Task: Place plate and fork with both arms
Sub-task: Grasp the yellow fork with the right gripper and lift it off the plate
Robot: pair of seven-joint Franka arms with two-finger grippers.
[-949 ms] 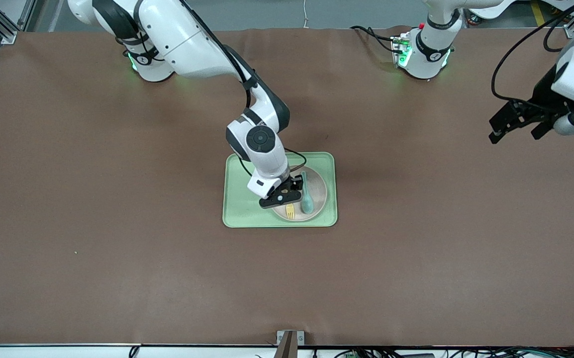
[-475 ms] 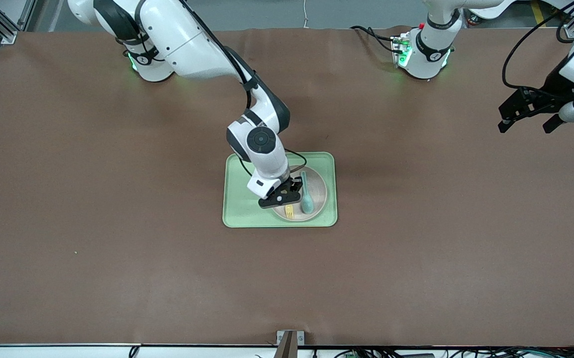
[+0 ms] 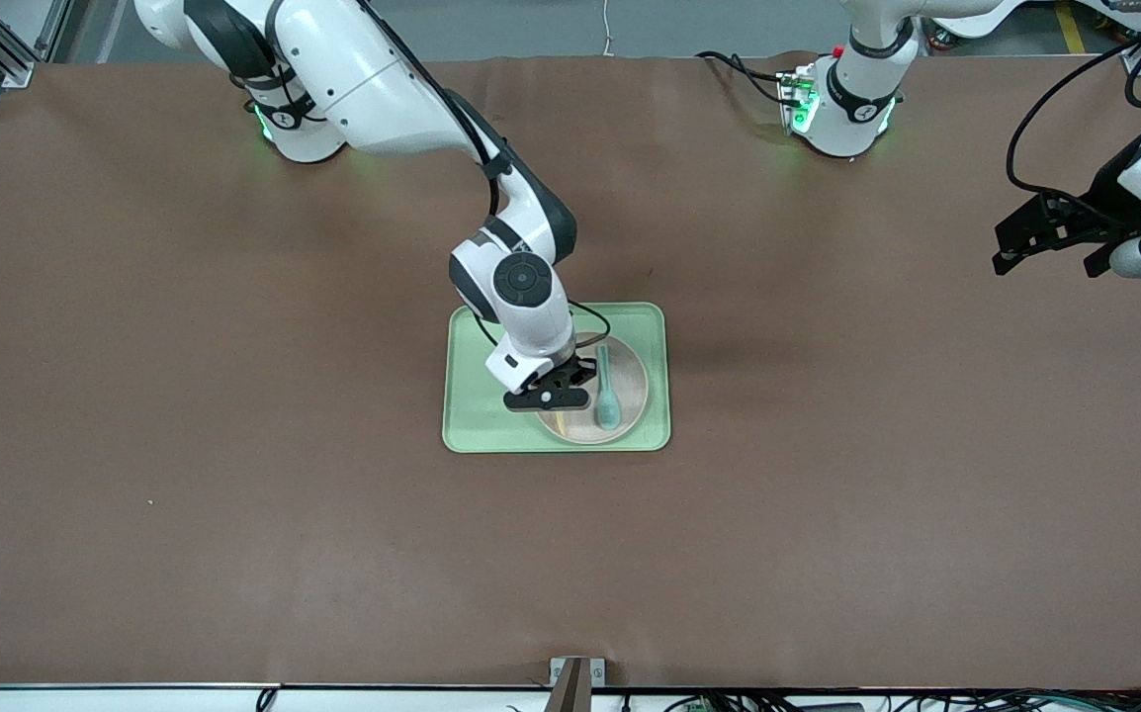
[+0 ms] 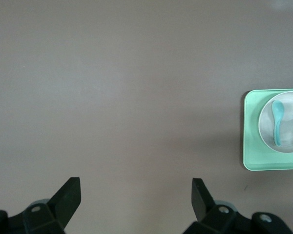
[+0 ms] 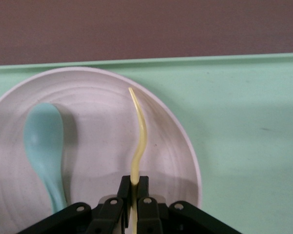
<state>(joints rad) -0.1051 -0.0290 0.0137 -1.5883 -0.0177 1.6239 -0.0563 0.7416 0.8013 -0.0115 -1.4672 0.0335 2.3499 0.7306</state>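
The right gripper (image 3: 553, 399) has clamped the fork (image 5: 138, 139) by its handle and tipped it edge-up over the plate (image 3: 630, 386) on the green tray (image 3: 472, 415), mid-table beside the teal spoon (image 3: 607, 396); lift-off looks next. The left gripper (image 3: 1055, 232), jaws spread, waits high over the table at its own end.

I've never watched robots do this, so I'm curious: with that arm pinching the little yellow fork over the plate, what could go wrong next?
The right gripper pinches the fork partway along its handle, edge-on, so it might twist or slip out.

The teal spoon lies on the plate close beside the gripper; a sideways move could knock it.

The plate sits loose on the green tray, so a bump could slide it. The left gripper waits open over bare table, unable to steady anything.
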